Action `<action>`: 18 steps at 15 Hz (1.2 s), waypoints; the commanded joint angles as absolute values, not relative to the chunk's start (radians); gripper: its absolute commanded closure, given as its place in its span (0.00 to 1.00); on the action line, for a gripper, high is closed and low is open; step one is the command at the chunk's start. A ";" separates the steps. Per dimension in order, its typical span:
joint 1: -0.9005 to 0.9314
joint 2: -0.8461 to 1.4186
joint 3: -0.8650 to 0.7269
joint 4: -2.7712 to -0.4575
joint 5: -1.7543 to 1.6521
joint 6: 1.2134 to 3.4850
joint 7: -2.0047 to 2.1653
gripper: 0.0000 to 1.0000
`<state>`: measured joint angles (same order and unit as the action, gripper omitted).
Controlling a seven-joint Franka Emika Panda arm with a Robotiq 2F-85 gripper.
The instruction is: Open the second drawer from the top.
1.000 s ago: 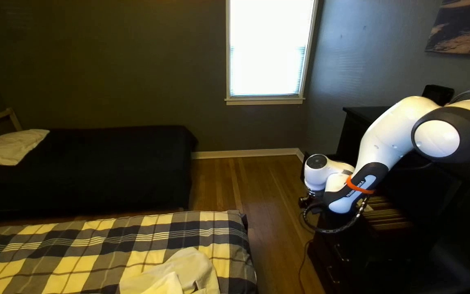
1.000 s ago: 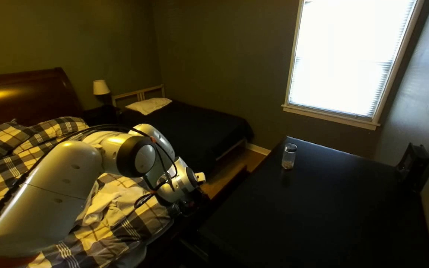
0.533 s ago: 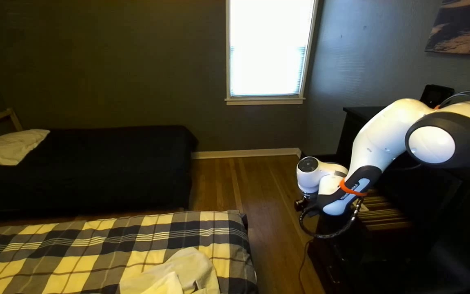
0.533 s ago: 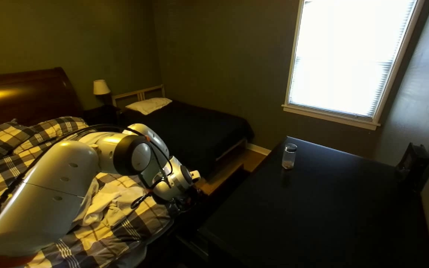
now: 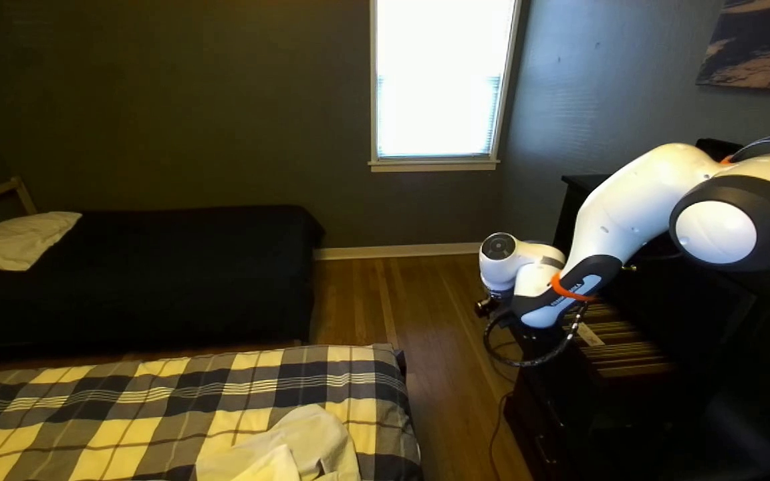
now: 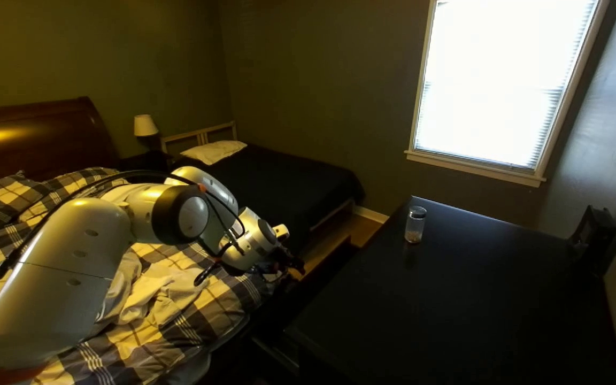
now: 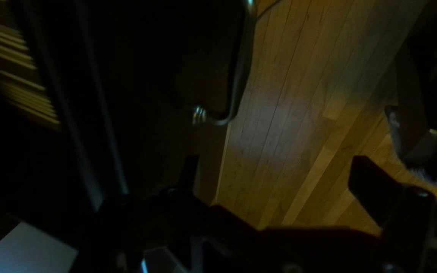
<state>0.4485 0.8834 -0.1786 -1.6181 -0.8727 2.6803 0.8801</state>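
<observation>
The dark dresser [image 5: 579,190] stands at the right in an exterior view. One drawer [image 5: 612,371] stands pulled out, with striped contents inside; it seems to be the second from the top, below a front with a brass pull [image 5: 629,268]. In the wrist view its dark front carries a curved metal pull [image 7: 237,76]. My gripper [image 7: 279,178] is open and empty, its fingers wide apart over the floor just outside the drawer front, not touching the pull. In an exterior view the gripper [image 6: 293,262] hangs beyond the drawer's dark edge [image 6: 340,254].
The dresser top [image 6: 474,299] holds a glass jar [image 6: 415,224] and a dark box-like item [image 6: 597,240]. Lower drawer pulls [image 5: 545,449] show beneath. A checked bed [image 5: 158,414] stands opposite, across a strip of wood floor [image 5: 438,361]. A cable [image 5: 497,434] lies on the floor.
My arm and gripper have moved outward from the dresser, then up. The drawer edge sits slightly further out than one second ago. More of the striped contents shows.
</observation>
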 commanded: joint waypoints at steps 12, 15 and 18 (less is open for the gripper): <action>0.227 0.701 0.004 -1.607 -0.486 2.452 0.503 0.00; 0.155 0.718 0.028 -1.592 -0.280 2.424 0.352 0.00; 0.102 0.738 0.059 -1.579 -0.124 2.383 0.243 0.00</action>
